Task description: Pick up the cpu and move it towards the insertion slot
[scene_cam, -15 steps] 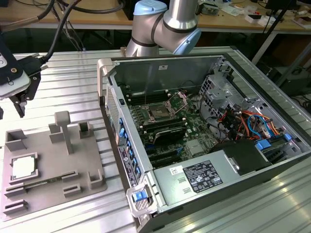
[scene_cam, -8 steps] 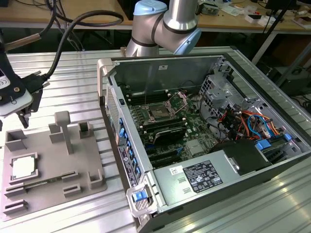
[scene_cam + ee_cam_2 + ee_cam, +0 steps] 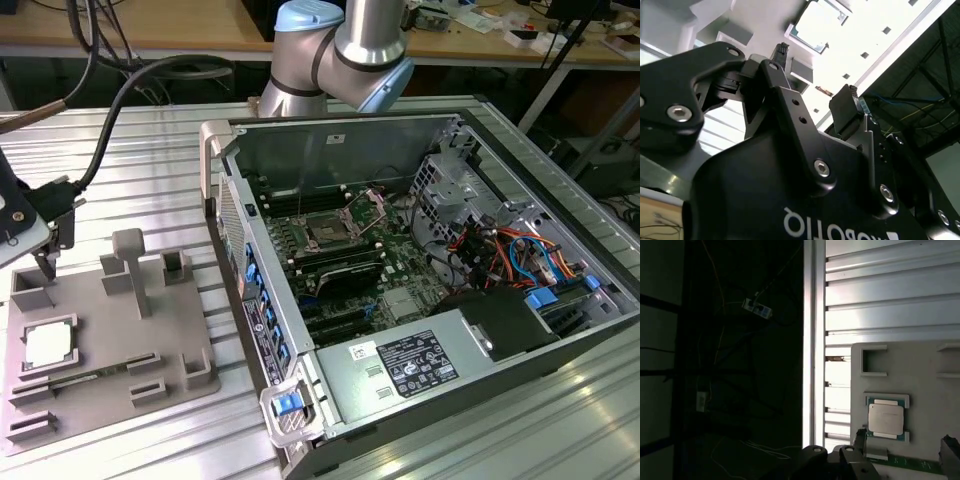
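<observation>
The cpu (image 3: pixel 886 419) lies flat in a shallow seat of the grey tray (image 3: pixel 105 335), near the tray edge farthest from the computer case (image 3: pixel 340 135). The pincer (image 3: pixel 815 75) hovers released above that same side of the tray. Its two fingers (image 3: pixel 781 50) are spread apart with nothing between them, and it is not touching the chip. The insertion slot (image 3: pixel 328 232) sits inside the case, well apart from the tray, and both rest on the ribbed worktop (image 3: pixel 150 150).

We judge the chip to be light, stiff and thin. Its smooth metal lid would be slippery, and its underside should not be scraped. Raised lips of the tray hug two opposite sides of the chip, while the other two look free. Those free edges seem the place to pinch it, squarely and gently, keeping it level.
</observation>
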Action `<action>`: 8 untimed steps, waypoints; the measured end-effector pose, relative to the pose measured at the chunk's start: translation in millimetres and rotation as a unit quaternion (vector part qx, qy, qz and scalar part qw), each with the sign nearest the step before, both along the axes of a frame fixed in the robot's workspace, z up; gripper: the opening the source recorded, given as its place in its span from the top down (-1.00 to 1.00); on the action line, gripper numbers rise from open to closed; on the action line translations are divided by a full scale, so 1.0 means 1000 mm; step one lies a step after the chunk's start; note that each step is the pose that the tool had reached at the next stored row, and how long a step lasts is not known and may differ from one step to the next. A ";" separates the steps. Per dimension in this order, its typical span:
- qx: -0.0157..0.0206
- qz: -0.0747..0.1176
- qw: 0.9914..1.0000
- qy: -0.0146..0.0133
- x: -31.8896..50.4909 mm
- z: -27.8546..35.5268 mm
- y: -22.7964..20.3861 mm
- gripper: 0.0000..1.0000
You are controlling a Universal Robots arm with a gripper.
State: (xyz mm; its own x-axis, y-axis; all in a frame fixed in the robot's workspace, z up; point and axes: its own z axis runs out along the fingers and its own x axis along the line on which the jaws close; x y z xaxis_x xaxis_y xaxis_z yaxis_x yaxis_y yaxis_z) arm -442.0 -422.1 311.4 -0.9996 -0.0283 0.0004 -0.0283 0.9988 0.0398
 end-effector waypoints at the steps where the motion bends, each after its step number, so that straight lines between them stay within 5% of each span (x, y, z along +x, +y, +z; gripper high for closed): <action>1: 0.000 0.000 1.000 0.000 -0.0010 -0.0021 -0.0001 -0.24; 8: 0.000 0.001 1.000 0.000 -0.0075 -0.0172 -0.0003 -0.24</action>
State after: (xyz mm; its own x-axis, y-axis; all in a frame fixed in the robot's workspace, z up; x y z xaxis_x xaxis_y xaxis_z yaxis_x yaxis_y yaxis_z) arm -449.5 -422.4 294.2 -0.9995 -0.0311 0.0004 -0.0310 0.9987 0.0398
